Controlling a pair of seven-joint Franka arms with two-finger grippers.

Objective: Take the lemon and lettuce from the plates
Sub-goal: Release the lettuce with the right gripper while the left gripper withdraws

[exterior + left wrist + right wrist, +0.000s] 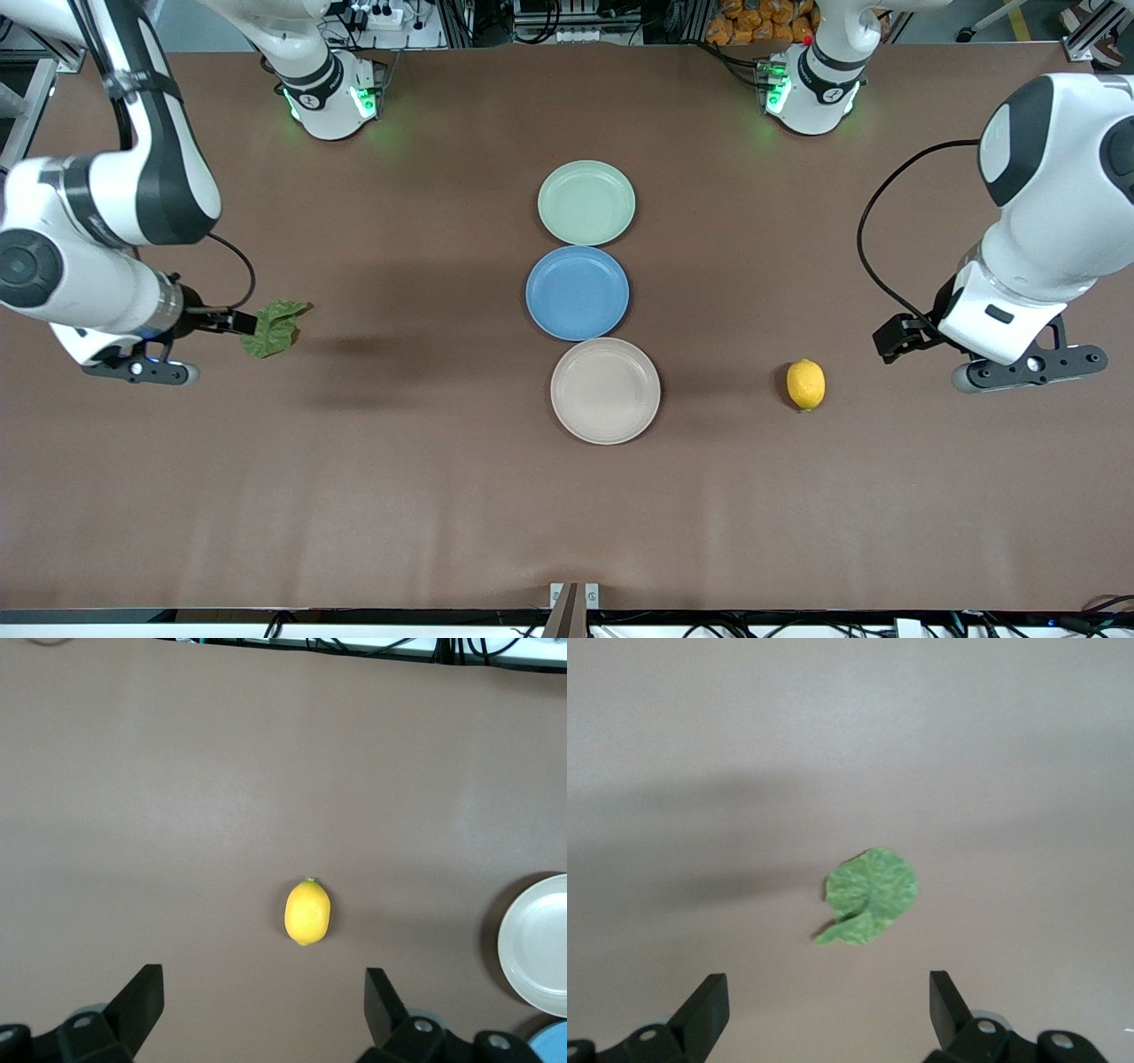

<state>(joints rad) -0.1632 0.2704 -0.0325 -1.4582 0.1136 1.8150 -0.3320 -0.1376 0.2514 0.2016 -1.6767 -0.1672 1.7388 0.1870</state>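
The lemon [805,385] lies on the bare table toward the left arm's end, beside the beige plate [605,390]. My left gripper [897,338] hangs open and empty above the table near it; the left wrist view shows the lemon [307,912] ahead of the open fingers [264,979]. The lettuce [275,328] lies on the table toward the right arm's end. My right gripper [232,321] is open and empty above it; the right wrist view shows the leaf [871,896] just ahead of the gripper [828,985]. The mint plate [586,202] and the beige plate are empty.
An empty blue plate [577,292] sits between the mint and beige plates in a row down the table's middle. The beige plate's rim [536,943] shows in the left wrist view. The arm bases stand along the table edge farthest from the front camera.
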